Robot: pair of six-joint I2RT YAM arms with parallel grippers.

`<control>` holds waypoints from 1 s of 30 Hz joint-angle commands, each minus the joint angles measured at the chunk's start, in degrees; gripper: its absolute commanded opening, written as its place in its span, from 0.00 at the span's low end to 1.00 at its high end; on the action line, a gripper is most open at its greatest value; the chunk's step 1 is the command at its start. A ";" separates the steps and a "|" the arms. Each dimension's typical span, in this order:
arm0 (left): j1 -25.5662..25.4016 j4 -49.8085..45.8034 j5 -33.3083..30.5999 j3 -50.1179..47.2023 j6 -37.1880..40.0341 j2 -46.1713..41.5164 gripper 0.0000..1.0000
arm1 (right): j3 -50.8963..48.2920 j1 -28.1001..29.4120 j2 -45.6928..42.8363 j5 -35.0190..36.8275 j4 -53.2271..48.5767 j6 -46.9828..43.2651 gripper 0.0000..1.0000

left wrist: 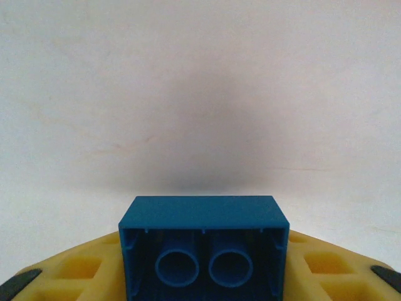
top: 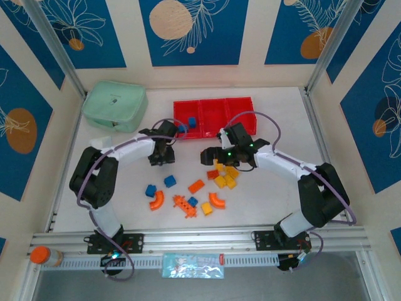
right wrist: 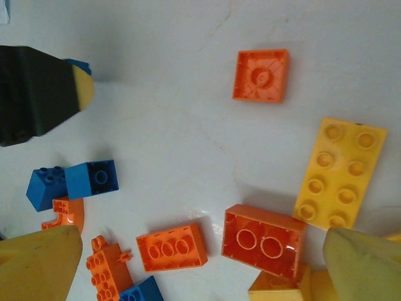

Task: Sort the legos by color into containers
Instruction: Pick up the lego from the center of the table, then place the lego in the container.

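Observation:
In the left wrist view a blue brick (left wrist: 203, 216) sits between the yellow pads (left wrist: 81, 266), hollow underside toward the camera; my left gripper (left wrist: 203, 269) is shut on it, just above the white table. From above, the left gripper (top: 160, 157) hangs left of the pile, in front of the red containers (top: 241, 106), whose left bin holds two blue bricks (top: 192, 122). My right gripper (right wrist: 200, 269) is open above an upturned orange brick (right wrist: 263, 241) and a smaller orange brick (right wrist: 171, 246). The loose legos (top: 196, 186) lie scattered below both grippers.
A mint-green pouch (top: 114, 105) lies at the back left. A yellow plate (right wrist: 338, 172), an orange square (right wrist: 260, 75), two blue bricks (right wrist: 91, 180) and a toothed orange piece (right wrist: 109, 266) surround the right gripper. Orange arches (top: 156, 200) lie nearer the front edge.

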 commanded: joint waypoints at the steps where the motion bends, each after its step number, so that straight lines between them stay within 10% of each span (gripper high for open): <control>1: -1.36 -2.20 0.67 5.59 2.16 -2.40 0.44 | 1.94 -1.85 -2.76 -0.48 -1.88 -1.90 0.99; 19: 0.31 -11.32 -5.27 50.26 11.63 25.17 0.43 | 3.10 -8.23 -4.16 -0.54 -0.79 -2.23 0.99; 30: 0.96 -10.74 -5.45 60.38 14.44 34.22 0.55 | 3.79 -9.10 -3.62 -0.04 -0.96 -3.45 0.99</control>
